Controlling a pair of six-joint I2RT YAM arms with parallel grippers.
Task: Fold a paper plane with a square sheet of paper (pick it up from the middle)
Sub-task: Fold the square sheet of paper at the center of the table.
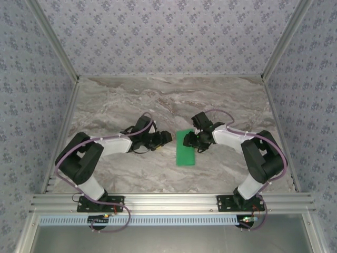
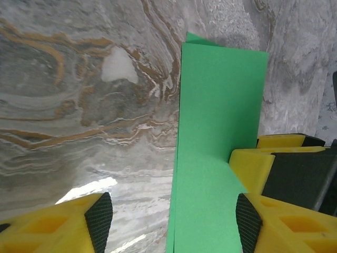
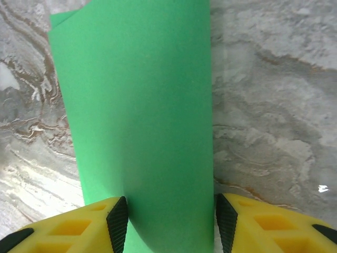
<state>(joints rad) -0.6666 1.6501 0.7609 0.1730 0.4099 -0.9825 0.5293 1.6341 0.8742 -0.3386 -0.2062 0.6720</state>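
The square sheet of paper [image 1: 185, 148] lies on the marble table as a bright green, narrow rectangle folded in half, with a lower layer peeking out at one corner [image 2: 192, 38]. No pointed paper plane is in view. My right gripper [image 1: 192, 139] is open at the sheet's right edge. In the right wrist view its fingertips [image 3: 171, 224] straddle the right edge of the green sheet [image 3: 137, 105]. My left gripper [image 1: 165, 138] is open at the sheet's left edge. That long edge runs between its fingertips [image 2: 174, 221]. The right gripper's yellow finger [image 2: 253, 164] rests on the paper [image 2: 218, 121].
The marble tabletop [image 1: 131, 105] is fenced by patterned walls and aluminium posts. An aluminium rail [image 1: 168, 200] runs along the near edge, by the arm bases. Both arms reach inward and meet over the sheet at the table's centre.
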